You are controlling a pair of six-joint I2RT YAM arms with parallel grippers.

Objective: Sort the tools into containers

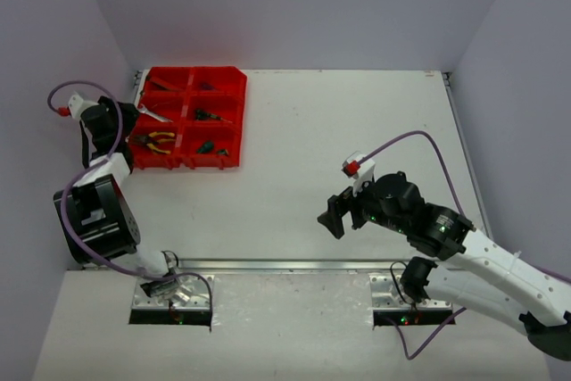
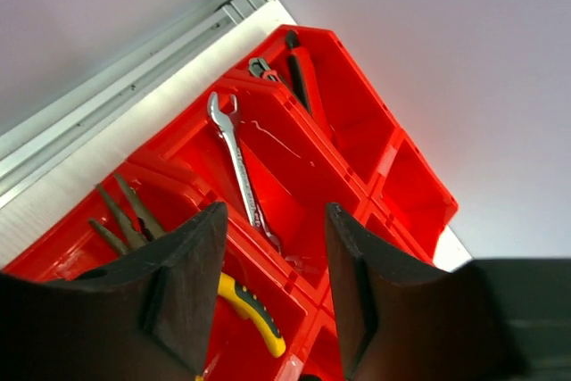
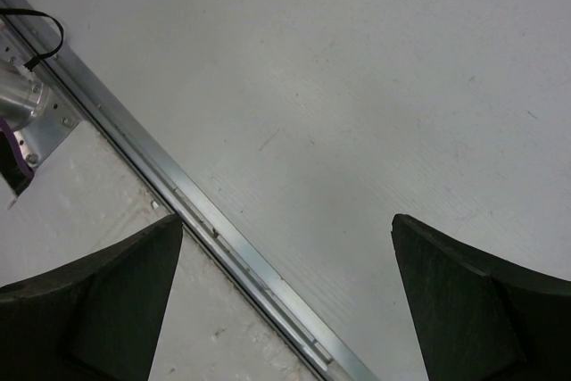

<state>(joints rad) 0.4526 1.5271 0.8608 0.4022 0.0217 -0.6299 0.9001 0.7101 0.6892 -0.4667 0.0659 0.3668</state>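
The red organiser tray (image 1: 239, 86) stands at the far left of the table, its containers holding several tools. My left gripper (image 1: 136, 122) hovers over the tray's left column, open, with nothing between its fingers (image 2: 201, 265). Just beyond the left gripper (image 2: 275, 211) a silver wrench (image 2: 234, 153) lies slanted in the middle-left compartment, its open end up at the dividing wall. Yellow-black pliers (image 2: 254, 310) lie in the compartment nearer me. In the top view the wrench (image 1: 153, 114) and pliers (image 1: 161, 142) show beside the gripper. My right gripper (image 1: 335, 216) is open and empty over bare table.
Dark-handled tools (image 1: 207, 115) lie in the tray's right column, and a red-handled one (image 2: 299, 78) lies in the far-left compartment. A metal rail (image 3: 223, 238) runs along the table's near edge under the right gripper (image 3: 287, 220). Walls close in the table on three sides.
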